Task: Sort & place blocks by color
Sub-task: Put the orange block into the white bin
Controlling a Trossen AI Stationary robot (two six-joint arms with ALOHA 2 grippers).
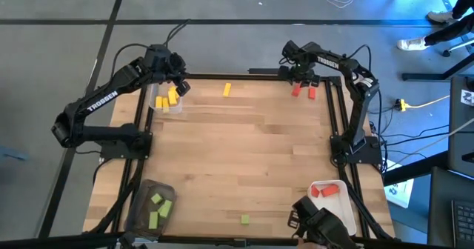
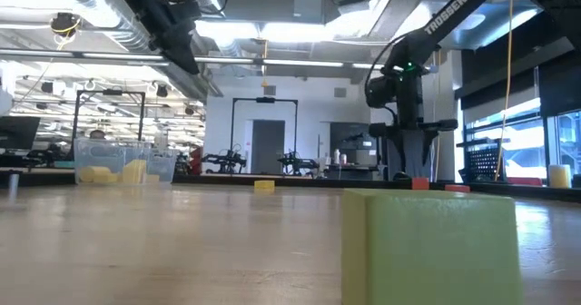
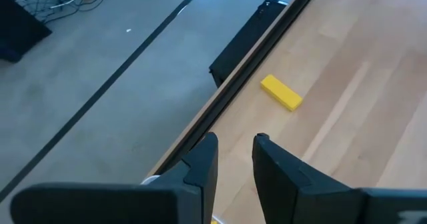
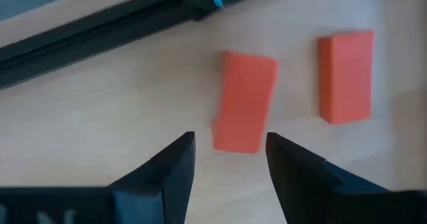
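1. Small rectangular yellow blocks (image 1: 171, 98) lie heaped at the table's far left; one yellow block (image 1: 227, 90) lies flat, alone, at the far edge.
2. Two red blocks (image 1: 303, 91) lie side by side, far right.
3. Three light green blocks (image 1: 158, 208) cluster near left; another green block (image 1: 245, 219) lies apart.
4. Red blocks (image 1: 326, 191) sit near right.

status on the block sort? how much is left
Partly done. Sorted: yellow blocks in the clear tray, green blocks in the dark tray, red blocks in the white tray. In hand: nothing gripped; the right gripper is open over one of two loose red blocks; the left gripper is open above the clear tray. Left: those reds, a loose yellow block and a loose green block.
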